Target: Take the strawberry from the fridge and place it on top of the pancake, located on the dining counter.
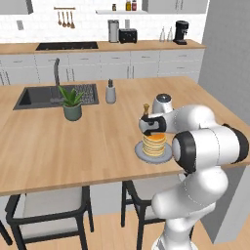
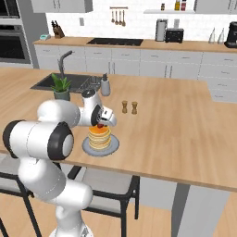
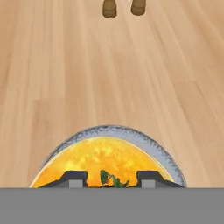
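The pancake (image 1: 154, 142) (image 2: 100, 136) (image 3: 105, 159) is a golden stack on a round grey plate (image 1: 141, 152) (image 2: 88, 148) (image 3: 131, 133) near the front edge of the light-wood dining counter (image 1: 73, 146) (image 2: 176, 139) (image 3: 65, 65). My gripper (image 1: 152, 131) (image 2: 100, 124) (image 3: 111, 179) points down right over the stack, shut on the strawberry (image 2: 100, 125) (image 3: 113, 180). The berry shows red at the stack's top in the right base view, and its green leaves sit between my fingertips in the hand view. The fridge is out of view.
Two small brown shakers (image 1: 145, 110) (image 2: 129, 107) (image 3: 123, 7) stand just beyond the plate. A potted plant (image 1: 72, 103) (image 2: 60, 88), a soap dispenser (image 1: 111, 92) (image 2: 105, 86) and the dark sink (image 1: 39, 96) (image 2: 55, 82) lie further left. Stools (image 1: 49, 210) (image 2: 111, 185) stand under the counter's front edge.
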### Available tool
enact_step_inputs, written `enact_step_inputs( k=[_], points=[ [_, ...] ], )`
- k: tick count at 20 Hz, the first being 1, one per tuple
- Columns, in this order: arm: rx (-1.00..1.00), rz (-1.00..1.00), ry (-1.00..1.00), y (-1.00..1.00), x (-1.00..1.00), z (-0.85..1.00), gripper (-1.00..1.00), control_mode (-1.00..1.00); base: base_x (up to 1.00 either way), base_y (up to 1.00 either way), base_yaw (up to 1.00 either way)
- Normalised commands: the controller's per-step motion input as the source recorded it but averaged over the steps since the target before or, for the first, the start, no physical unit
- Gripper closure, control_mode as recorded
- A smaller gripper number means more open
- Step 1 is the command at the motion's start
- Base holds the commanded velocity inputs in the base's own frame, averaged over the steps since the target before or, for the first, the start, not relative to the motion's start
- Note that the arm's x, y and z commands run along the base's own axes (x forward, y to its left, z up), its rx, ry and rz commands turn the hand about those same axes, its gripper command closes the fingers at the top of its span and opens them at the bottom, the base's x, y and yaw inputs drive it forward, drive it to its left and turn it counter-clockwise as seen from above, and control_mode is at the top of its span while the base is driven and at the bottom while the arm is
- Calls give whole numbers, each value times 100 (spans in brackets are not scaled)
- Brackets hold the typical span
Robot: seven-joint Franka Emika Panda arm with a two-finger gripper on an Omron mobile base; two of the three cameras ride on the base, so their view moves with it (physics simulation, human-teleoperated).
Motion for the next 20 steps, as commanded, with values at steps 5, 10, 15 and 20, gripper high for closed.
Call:
enact_step_inputs(
  k=[5,10,15,20],
  points=[
    [0,0,0,0,-23,-20,-100,-100,0,0,0],
    [0,0,-5,-2,-34,31,-100,-100,0,0,0],
    [1,-1,-13,0,-85,73,-100,-100,0,0,0],
    [1,-1,-1,0,-99,44,-100,-100,0,0,0]
  ],
)
